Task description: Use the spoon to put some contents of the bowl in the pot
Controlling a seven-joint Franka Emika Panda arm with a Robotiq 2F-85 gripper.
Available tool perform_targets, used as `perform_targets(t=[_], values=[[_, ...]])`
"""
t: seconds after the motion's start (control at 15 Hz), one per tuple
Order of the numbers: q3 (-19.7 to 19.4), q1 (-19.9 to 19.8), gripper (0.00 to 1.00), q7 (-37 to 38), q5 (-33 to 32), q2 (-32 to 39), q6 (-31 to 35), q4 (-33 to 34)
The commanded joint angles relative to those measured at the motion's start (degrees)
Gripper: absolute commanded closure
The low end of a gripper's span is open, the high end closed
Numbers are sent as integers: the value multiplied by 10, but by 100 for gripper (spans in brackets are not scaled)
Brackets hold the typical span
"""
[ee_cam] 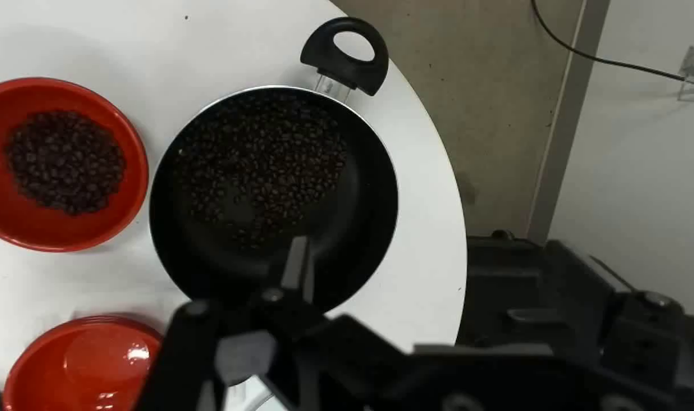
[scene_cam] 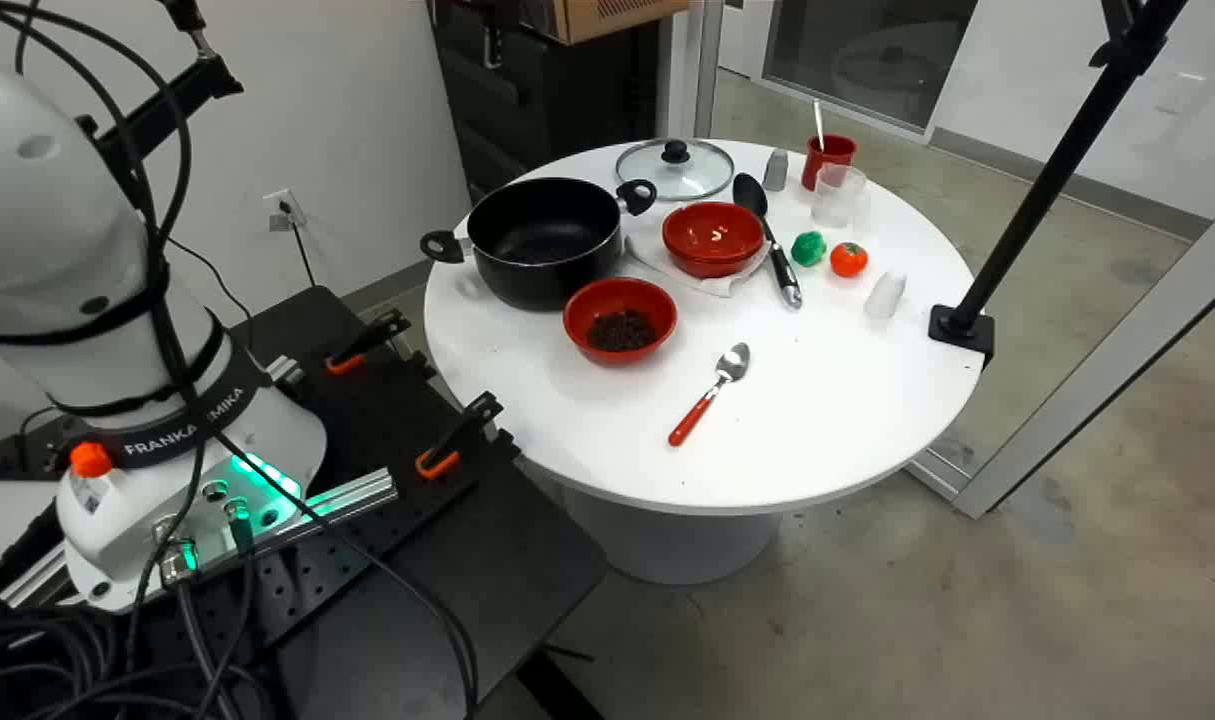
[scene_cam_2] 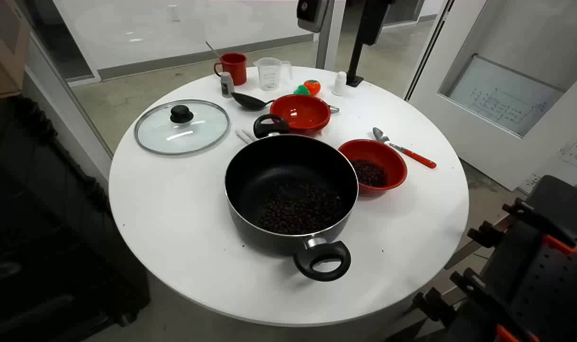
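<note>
Two fingers (ee_cam: 295, 268): the ends of my pincer (ee_cam: 429, 245), blurred in the wrist view and standing wide apart; the one at the right half merges with the dark behind it.
Pot (ee_cam: 375, 194): black, upright, below my pincer; the finger at the left of the wrist view cuts across its inside.
Beans (ee_cam: 64, 162): a dark heap in the bowl, left of my pincer, and more spread in the pot, ahead of that same finger.
Bowl (ee_cam: 38, 228): red, farther left of my pincer than the pot and just beside it.
Spoon (scene_cam: 707, 399): red handle, grey head, lying on the table well apart from my pincer, past pot and bowl; it shows in both exterior views.
Table (ee_cam: 424, 274): white, under my pincer.
Stack (ee_cam: 84, 365): red bowls, one inside the other, left of my pincer but closer to its body, which hides part of them in the wrist view.
Lid (scene_cam: 687, 172): glass, black knob, flat, past the pot on the side where my pincer enters the wrist view.
Ladle (scene_cam: 752, 195): black, beside the stack, away from my pincer; whether they touch I cannot tell.
Tomato (scene_cam: 849, 260): beyond the ladle from my pincer, a green thing (scene_cam: 809, 248) near it.
Mug (scene_cam: 829, 155): red, upright, a utensil (scene_cam: 819, 125) leaning in it, well apart from my pincer.
Jug (scene_cam_2: 269, 75): clear, near the mug, also well apart from my pincer.
</note>
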Motion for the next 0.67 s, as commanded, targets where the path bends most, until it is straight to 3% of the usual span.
perform_targets(t=[0.0,0.6], values=[[10,-11,0,-2,2,0,-2,1],[-38,-86,0,-8,-16,15,3,-11]])
